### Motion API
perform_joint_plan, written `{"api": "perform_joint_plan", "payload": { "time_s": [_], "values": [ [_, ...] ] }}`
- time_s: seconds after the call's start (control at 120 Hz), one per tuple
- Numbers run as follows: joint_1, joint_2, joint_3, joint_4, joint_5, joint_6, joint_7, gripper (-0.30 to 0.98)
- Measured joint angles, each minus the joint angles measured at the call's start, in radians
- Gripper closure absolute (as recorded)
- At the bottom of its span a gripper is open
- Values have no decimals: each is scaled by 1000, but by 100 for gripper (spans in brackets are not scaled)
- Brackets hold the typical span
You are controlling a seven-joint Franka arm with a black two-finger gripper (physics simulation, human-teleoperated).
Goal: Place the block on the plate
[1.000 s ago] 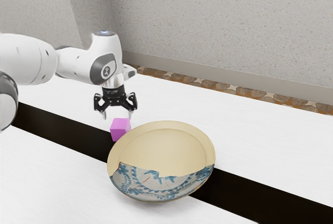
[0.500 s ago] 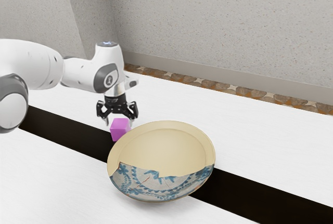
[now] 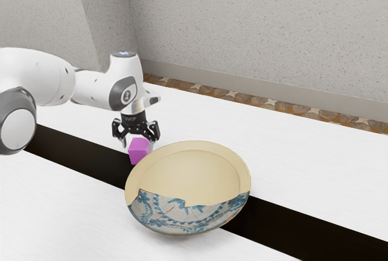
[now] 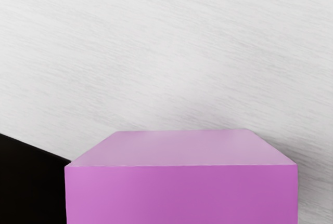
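At 10 o'clock from the plate [image 3: 245, 176] in the exterior view, see the pink block [image 3: 139, 151] on the table [image 3: 291, 158]. Above, at 12 o'clock, find the gripper [image 3: 138, 145] open, 2 fingers astride. Approach seemingly done; still to grip, lift, carry toward 4 o'clock, release.

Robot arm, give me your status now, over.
Hand open, lowered around purple cube. Cube on table, not on plate. Plate's near edge close to hand, may get in the way.
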Motion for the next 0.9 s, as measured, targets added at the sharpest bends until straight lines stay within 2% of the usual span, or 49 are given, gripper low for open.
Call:
{"api": "perform_joint_plan", "payload": {
  "time_s": [0.258, 0.5, 0.742, 0.9],
  "values": [
    [3, 5, 0, -3, -17, 4, 21, 1],
    [5, 1, 0, -3, -23, 4, 34, 25],
    [3, -19, 2, -2, -10, 3, 37, 36],
    [-3, -100, 6, -2, 2, -8, 31, 40]
  ]
}}
